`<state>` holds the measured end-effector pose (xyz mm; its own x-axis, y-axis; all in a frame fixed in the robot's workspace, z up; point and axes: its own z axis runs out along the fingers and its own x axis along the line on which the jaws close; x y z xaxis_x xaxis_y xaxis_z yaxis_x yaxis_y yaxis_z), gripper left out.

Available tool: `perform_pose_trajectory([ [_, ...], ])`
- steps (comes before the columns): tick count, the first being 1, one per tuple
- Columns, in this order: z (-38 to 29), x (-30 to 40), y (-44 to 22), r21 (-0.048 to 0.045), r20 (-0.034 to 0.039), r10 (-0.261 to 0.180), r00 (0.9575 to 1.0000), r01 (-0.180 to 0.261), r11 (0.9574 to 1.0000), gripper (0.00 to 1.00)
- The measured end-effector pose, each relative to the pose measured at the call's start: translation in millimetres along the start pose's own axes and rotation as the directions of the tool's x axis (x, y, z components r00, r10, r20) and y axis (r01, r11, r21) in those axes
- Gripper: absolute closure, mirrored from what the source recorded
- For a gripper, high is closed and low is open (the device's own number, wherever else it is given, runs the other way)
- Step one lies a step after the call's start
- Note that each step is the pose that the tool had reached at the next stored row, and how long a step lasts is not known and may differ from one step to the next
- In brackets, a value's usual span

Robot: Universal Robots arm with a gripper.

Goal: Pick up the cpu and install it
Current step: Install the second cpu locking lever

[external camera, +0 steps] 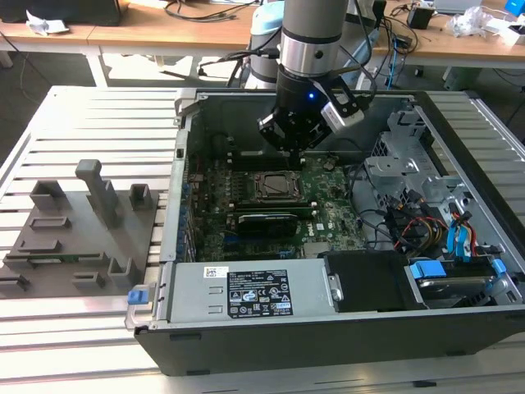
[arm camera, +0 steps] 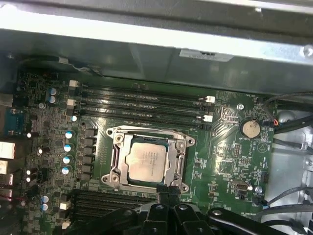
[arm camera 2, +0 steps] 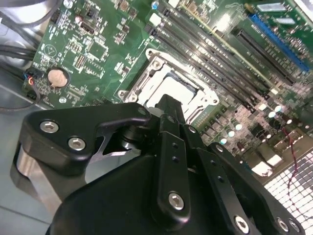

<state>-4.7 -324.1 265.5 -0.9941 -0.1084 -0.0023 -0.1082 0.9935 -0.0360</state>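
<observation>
The black multi-link gripper [external camera: 294,146] hangs inside the open dark-grey computer case [external camera: 328,328], just above the green motherboard [external camera: 328,215]. Its fingers are shut. Nothing can be seen held in it.

The cpu [arm camera: 148,160] — a small flat square chip with a pale, shiny metal top — lies in the silver-and-black socket frame [arm camera: 182,165] on the motherboard, directly below and just ahead of the gripper. In the first wrist view it sits level, squared within the frame's opening, with the frame's metal border showing all round it. In the second wrist view a strip of its bright top [arm camera 2: 172,89] shows past the gripper's central black finger [arm camera 2: 171,112], whose tip hangs just over the near edge of the socket; whether it touches is unclear.

Beyond the socket from the gripper run long dark memory slots [arm camera: 142,105]; more of them lie just under the linkage. A round silver coin battery [arm camera: 250,129] sits off to one side of the socket. On the slatted metal table [external camera: 98,115], well apart from the gripper toward the exterior view's left, stands a grey plastic fixture tray with upright pegs [external camera: 78,238].
</observation>
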Motion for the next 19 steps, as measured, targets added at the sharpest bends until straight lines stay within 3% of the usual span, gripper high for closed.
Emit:
perform_pose_trajectory([
  [5, 0.4, 1.1, -9.9, 0.0, 0.0, 0.0, 1.0, 0.0, 1.0, 0.89],
  [15, 1.1, 2.0, -18.5, -0.0001, 0.0, 0.0, 1.0, 0.0, 1.0, 0.89],
  [19, 2.1, 2.9, -26.1, -0.0003, 0.0, 0.0, 1.0, 0.0, 1.0, 0.89],
])
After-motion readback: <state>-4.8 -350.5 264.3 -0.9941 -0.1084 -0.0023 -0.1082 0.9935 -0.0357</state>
